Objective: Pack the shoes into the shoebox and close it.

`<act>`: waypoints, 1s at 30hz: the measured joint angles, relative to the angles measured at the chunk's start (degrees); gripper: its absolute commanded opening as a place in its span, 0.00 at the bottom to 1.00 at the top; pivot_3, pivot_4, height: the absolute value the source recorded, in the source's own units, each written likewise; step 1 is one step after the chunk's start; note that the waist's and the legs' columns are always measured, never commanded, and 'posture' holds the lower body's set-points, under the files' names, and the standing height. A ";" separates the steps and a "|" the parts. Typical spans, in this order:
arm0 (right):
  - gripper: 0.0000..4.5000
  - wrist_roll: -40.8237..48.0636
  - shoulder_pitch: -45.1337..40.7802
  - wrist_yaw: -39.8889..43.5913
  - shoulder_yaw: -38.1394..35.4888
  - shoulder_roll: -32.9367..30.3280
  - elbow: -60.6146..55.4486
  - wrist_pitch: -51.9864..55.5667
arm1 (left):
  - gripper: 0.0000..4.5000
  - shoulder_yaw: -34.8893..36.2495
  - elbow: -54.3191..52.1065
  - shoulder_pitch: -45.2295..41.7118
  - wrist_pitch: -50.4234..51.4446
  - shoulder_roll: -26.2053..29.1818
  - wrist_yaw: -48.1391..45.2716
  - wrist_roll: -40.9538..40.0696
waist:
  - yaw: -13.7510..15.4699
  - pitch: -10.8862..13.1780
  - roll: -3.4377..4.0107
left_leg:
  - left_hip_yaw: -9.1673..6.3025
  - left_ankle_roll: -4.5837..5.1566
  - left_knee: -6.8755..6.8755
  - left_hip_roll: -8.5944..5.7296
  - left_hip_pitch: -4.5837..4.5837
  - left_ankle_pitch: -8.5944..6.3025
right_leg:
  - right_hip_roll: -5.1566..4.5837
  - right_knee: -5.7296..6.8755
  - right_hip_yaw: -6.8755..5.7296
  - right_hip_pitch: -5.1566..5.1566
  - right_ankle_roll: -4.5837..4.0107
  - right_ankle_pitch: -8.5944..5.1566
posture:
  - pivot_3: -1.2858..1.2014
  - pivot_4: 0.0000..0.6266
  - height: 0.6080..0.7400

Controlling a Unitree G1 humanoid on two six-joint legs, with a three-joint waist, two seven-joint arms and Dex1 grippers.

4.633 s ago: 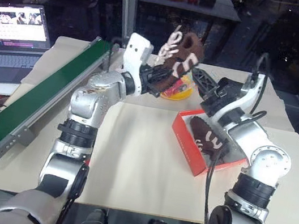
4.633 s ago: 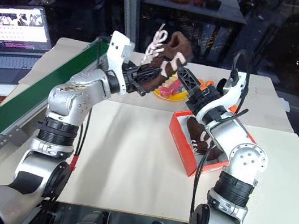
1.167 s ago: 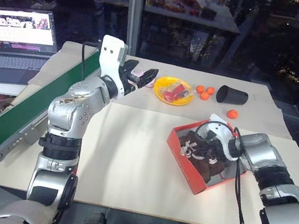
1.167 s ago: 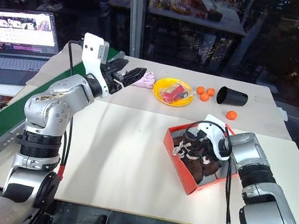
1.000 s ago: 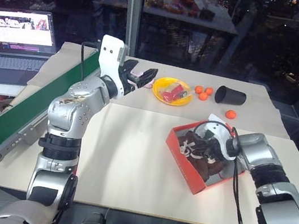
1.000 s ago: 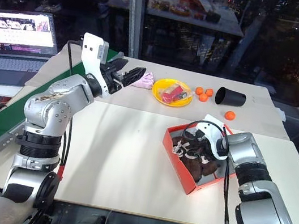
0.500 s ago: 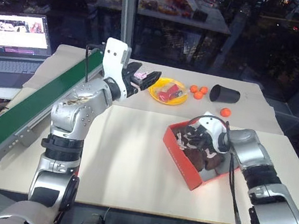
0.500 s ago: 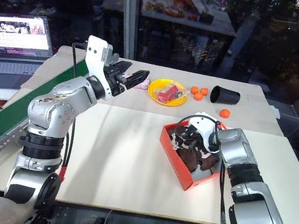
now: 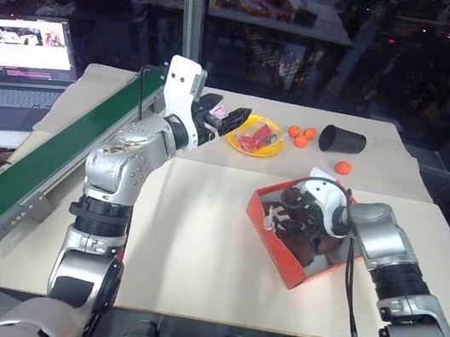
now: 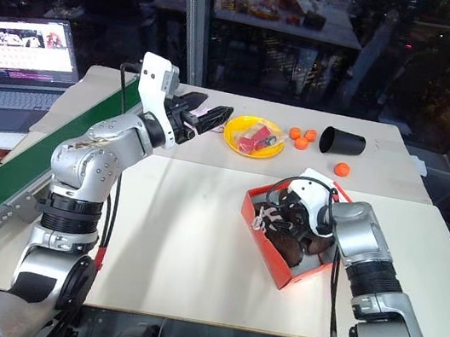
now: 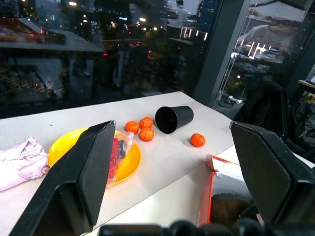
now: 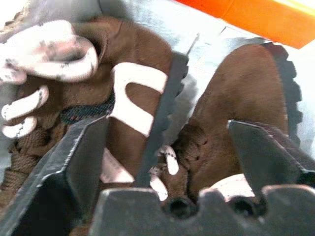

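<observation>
Both shoes in the shoebox, grippers empty
Right gripper (image 12: 167,162) spread wide just above the brown, white-laced shoes (image 9: 297,228) inside the red shoebox (image 9: 270,237); left gripper (image 11: 172,162) wide, well away from the shoebox

At your eleven o'clock a green conveyor belt (image 9: 45,160) is lying beside an open laptop (image 9: 16,64). At twelve, a yellow plate (image 9: 252,133), small oranges (image 9: 301,135) and a toppled black cup (image 9: 340,139) are sitting together.
</observation>
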 measured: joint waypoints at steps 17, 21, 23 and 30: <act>0.17 15.73 2.19 -4.38 -8.59 1.38 -25.43 22.08 | 0.89 -0.66 1.19 -0.37 -0.16 -0.16 -1.24 0.23 | 0.46 0.12 0.13 | 0.00 0.03 0.07 0.00 -0.10 -0.02 | 0.00 -0.05 0.01 -0.05 -0.13 -0.10 | 0.52 0.24 1.00; 0.00 15.97 3.43 -5.86 -6.51 2.26 -25.25 21.99 | 0.89 -1.24 1.17 -0.37 -0.05 0.40 -2.25 0.22 | 0.46 0.12 0.13 | 0.00 0.03 0.05 0.01 -0.10 -0.02 | 0.00 -0.04 0.01 -0.07 -0.16 -0.10 | 0.52 0.24 1.00; 0.00 16.01 3.68 -6.06 -5.89 2.39 -24.28 21.70 | 0.89 -1.59 1.11 -0.37 0.20 1.31 -3.14 0.21 | 0.42 0.12 0.13 | 0.00 0.03 0.04 0.00 -0.10 -0.02 | 0.01 -0.04 0.01 -0.07 -0.16 -0.07 | 0.52 0.24 1.00; 0.00 15.02 6.94 -6.47 -1.99 2.15 -17.81 15.98 | 0.89 -2.69 -1.51 0.40 2.83 7.85 -9.57 -1.14 | 0.41 0.13 0.15 | 0.00 0.04 0.03 0.02 -0.10 -0.02 | 0.02 -0.04 0.01 -0.08 -0.19 -0.08 | 0.52 0.24 1.00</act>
